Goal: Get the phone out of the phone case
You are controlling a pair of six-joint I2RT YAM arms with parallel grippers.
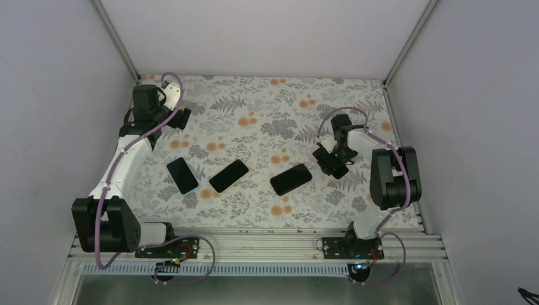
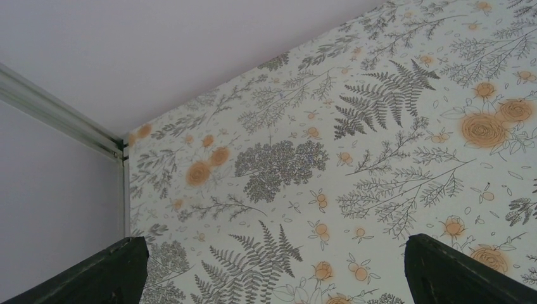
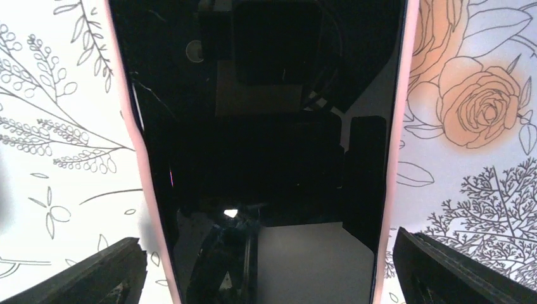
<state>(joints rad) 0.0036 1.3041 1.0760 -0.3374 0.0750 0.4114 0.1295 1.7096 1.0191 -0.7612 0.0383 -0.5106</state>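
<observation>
The right wrist camera is looking straight down on a phone (image 3: 266,158) lying face up in a pink phone case (image 3: 145,183), whose rim is showing along both long sides. The dark glass is giving back only reflections, and no lettering is legible. The right gripper (image 3: 272,278) is hanging over it, fingers spread wide to either side and gripping nothing.

The overhead view is showing three dark handsets lying in a row on the floral table (image 1: 267,121): the left handset (image 1: 183,175), edged in light blue, the middle handset (image 1: 229,175), and the right handset (image 1: 291,179), nearest that gripper. Which one is wearing pink cannot be told from above.

The left gripper (image 1: 183,118) is sitting well apart near the far left corner, and its own camera is showing only floral pattern between wide, empty fingers (image 2: 107,272)
</observation>
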